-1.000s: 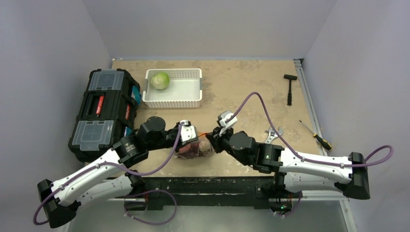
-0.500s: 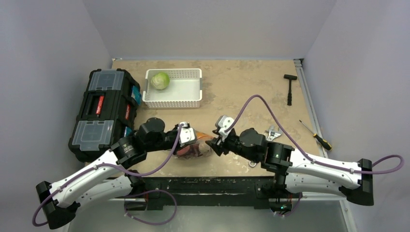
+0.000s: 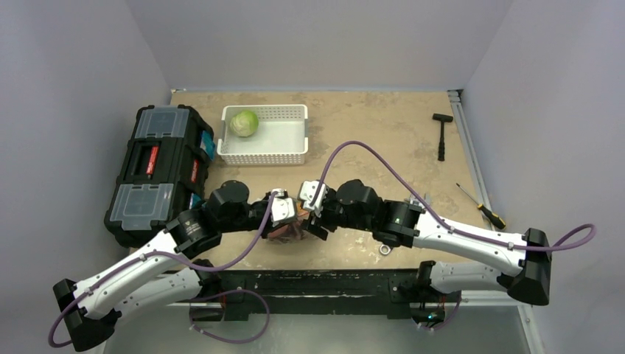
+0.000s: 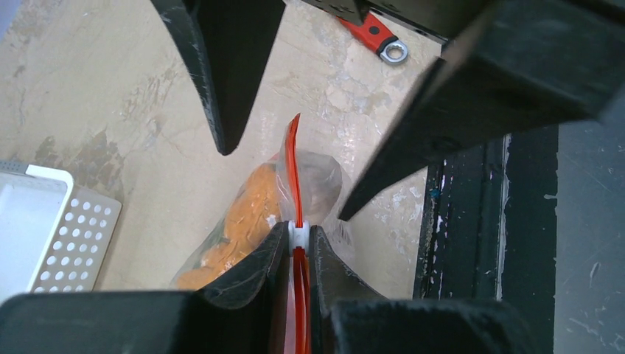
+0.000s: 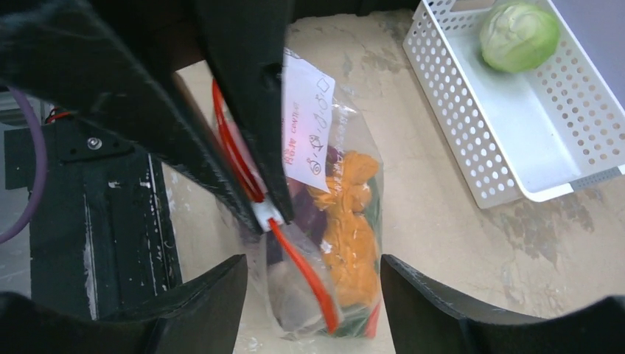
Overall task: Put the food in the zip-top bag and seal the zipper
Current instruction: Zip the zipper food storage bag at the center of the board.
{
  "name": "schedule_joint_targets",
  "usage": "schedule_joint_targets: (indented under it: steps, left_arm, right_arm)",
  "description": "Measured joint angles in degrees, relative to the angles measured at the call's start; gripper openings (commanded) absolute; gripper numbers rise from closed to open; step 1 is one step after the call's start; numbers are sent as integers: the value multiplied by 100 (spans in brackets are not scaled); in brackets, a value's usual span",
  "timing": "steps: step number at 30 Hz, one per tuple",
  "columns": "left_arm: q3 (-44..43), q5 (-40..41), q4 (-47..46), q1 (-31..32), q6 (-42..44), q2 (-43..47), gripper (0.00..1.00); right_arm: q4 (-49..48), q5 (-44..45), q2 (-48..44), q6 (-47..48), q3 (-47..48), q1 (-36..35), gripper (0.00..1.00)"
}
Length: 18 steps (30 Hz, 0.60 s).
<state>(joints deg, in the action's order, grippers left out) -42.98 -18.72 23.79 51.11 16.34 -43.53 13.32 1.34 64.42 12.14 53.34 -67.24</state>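
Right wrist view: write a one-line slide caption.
Open right gripper straddles the food-filled zip-top bag while the left gripper pinches its zipper; a cabbage sits in the basket.

Clear zip-top bag [image 5: 324, 214] gleaming as glossy plastic, zipper [image 5: 302, 275] showing smooth orange-red plastic, white paper label [image 5: 306, 125] looking matt, basket [image 5: 449, 125] showing perforated white plastic, surface [image 5: 442, 251] appearing mottled, matt.

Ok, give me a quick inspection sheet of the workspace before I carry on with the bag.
Surface: tan table, worn patches.
Job's things: zip-top bag near the front edge, food inside; green cabbage in the white basket.
Clutter: black toolbox, hammer, screwdriver, wrench.
Hands: left hand shut on the zipper at its slider; right hand open, fingers either side of the bag.
Cables: purple cables loop over both arms.
Surroundings: grey walls.
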Motion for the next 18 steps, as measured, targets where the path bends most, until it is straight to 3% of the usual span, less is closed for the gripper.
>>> schedule_joint_targets:
  steps: [8,11,14,16,18]
  left_arm:
    - [0,-125,57,0,83,4,0]
    - [0,-122,92,0,83,4,0]
    - [0,-129,116,0,81,4,0]
    - [0,-170,116,0,83,4,0]
    - [0,-190,116,0,83,4,0]
  right_arm:
    - [-168,-595,24,155,-13,354,31]
    - [-212,-763,120,170,-13,352,29]
    - [-227,-876,205,188,-13,352,37]
    - [-269,-946,223,201,-17,354,34]
    - [-341,-1001,225,208,-22,354,24]
